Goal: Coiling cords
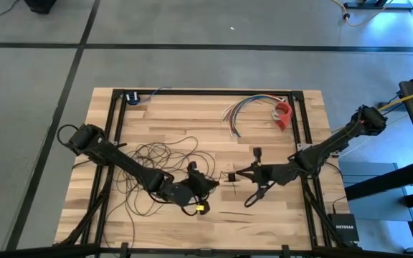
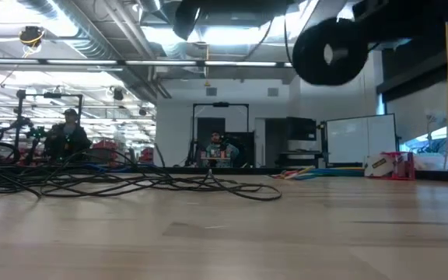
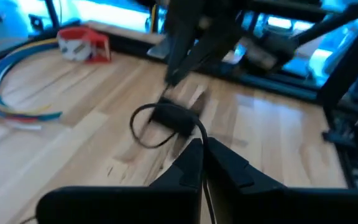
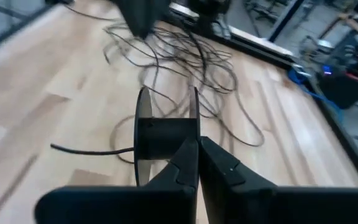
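The cord is a thin dark wire. Most of it lies in tangled loops (image 1: 156,166) on the wooden table's left half, also seen as the pile (image 2: 131,183) in the low view. Its end carries a small black round puck (image 4: 165,132) with two flanges, which is up off the table in the low view (image 2: 329,50). My right gripper (image 4: 197,149) is shut at the puck, near the table's middle (image 1: 229,176). My left gripper (image 3: 202,149) is shut just left of it (image 1: 210,185), on a strand of the cord. My left gripper pinches a single thin strand of the cord (image 3: 206,186) between its two fingers; the strand runs back along the gap. The fingers slant down, coming from the table's left. My right gripper is shut on the puck's near side (image 4: 178,144); its own fingers hide the contact. The puck is clear of the table, and a short cord stub (image 4: 86,150) sticks out sideways.
A bundle of multicoloured wires (image 1: 244,109) and a red object (image 1: 284,116) lie at the far right of the table. A small blue item (image 1: 132,97) sits at the far left corner. A black frame (image 1: 206,92) rims the table. People sit in the room beyond.
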Robot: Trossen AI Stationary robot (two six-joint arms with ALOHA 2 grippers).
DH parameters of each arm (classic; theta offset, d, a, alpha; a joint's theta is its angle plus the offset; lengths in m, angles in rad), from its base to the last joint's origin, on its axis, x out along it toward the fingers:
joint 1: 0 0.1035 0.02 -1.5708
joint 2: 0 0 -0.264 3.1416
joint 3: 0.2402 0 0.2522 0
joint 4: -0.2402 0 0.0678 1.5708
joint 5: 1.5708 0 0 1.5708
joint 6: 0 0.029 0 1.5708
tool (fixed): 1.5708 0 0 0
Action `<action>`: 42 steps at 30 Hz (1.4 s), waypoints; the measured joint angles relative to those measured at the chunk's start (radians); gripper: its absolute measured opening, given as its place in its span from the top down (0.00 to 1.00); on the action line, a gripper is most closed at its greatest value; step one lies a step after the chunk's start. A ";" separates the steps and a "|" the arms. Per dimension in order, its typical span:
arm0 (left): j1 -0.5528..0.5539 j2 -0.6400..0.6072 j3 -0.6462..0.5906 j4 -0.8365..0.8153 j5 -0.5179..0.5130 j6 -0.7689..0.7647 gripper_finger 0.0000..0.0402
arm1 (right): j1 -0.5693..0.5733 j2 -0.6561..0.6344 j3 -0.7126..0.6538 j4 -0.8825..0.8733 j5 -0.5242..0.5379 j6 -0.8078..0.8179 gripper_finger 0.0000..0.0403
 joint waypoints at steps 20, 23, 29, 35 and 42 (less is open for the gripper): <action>0.033 0.053 0.000 0.232 0.024 0.100 0.98 | -0.055 0.067 0.000 0.131 0.123 0.054 0.98; 0.051 0.073 0.000 0.264 0.027 0.109 0.98 | -0.071 0.067 0.000 0.165 0.091 0.055 0.98; 0.091 0.108 0.000 0.285 0.086 0.085 0.99 | -0.081 0.067 0.000 0.192 0.067 0.054 0.98; 0.107 0.148 0.000 0.404 0.137 0.093 0.98 | -0.082 0.067 0.000 0.219 0.067 0.053 0.98; 0.129 0.186 0.000 0.419 0.163 0.085 0.98 | -0.087 0.066 0.000 0.269 0.058 0.054 0.98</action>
